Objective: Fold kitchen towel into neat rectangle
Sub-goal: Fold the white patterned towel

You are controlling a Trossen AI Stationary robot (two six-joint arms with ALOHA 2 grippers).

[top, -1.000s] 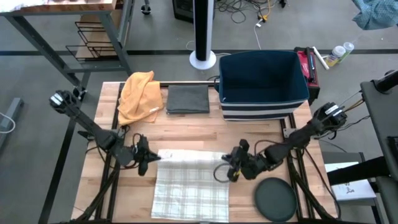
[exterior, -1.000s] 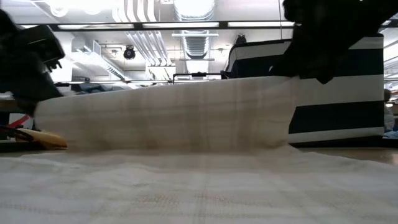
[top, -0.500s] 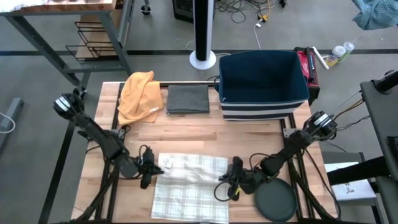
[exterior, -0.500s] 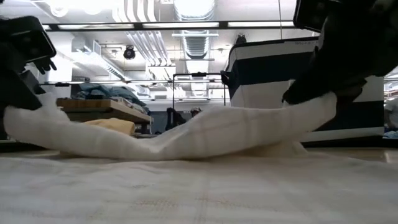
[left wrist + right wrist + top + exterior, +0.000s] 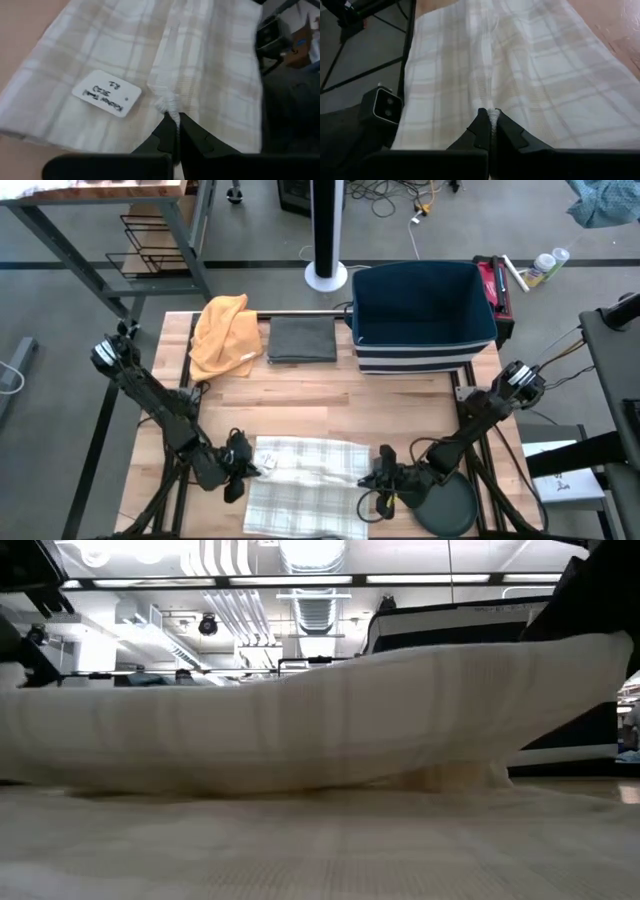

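Left gripper (image 5: pixel 240 468) and right gripper (image 5: pixel 384 477) remain clamped on kitchen towel (image 5: pixel 305 485) corners, now carried further toward near table (image 5: pixel 330 400) edge. Far half overlaps near half; first fold still under way.

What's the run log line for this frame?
stage: folding | left end effector: shut on towel corner | right end effector: shut on opposite corner | far edge carried toward near edge | fold unfinished

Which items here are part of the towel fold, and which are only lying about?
In the job:
plaid kitchen towel
left gripper, shut on a towel corner
right gripper, shut on the other corner

Lying about:
orange cloth
folded grey cloth
navy bin
dark round disc
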